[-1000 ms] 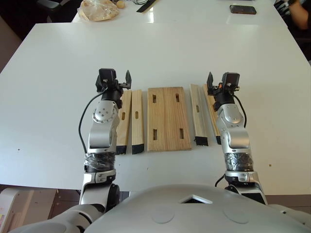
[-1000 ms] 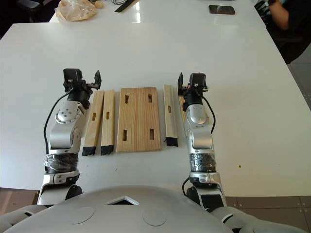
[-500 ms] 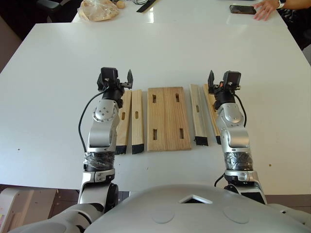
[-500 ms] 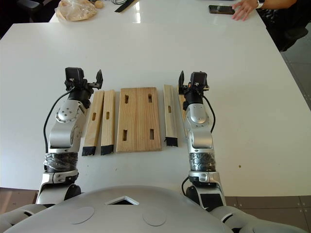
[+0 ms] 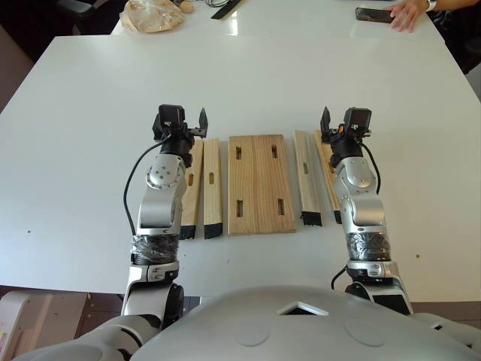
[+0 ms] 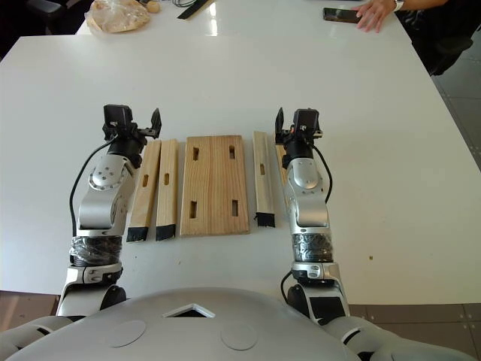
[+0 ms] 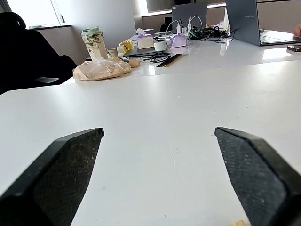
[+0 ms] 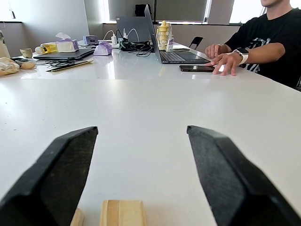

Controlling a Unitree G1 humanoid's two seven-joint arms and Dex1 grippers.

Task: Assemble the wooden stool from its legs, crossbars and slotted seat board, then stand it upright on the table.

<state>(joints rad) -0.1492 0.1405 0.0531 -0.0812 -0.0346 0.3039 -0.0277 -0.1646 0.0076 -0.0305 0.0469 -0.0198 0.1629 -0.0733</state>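
Observation:
The slotted seat board (image 5: 260, 184) lies flat in the middle of the white table (image 5: 248, 83). Two slotted wooden pieces with black ends (image 5: 213, 188) lie side by side to its left. Two more pieces (image 5: 306, 179) lie to its right, the outer one partly under my right arm. My left gripper (image 5: 185, 122) hovers open over the far end of the left pieces; its fingers (image 7: 51, 183) stand wide apart with nothing between them. My right gripper (image 5: 340, 124) is open over the far end of the right pieces, where a wooden end (image 8: 122, 213) shows between its fingers (image 8: 225, 169).
A plastic bag of bread (image 5: 152, 15) lies at the table's far left. A phone (image 5: 376, 13) with a person's hand beside it lies on the far right. Laptops, cables and bottles (image 8: 162, 40) stand on the table beyond. Bare tabletop stretches ahead of both grippers.
My left gripper has drifted slightly right, toward the far ends of the left pieces. The right gripper has barely moved. The wooden parts lie as before.

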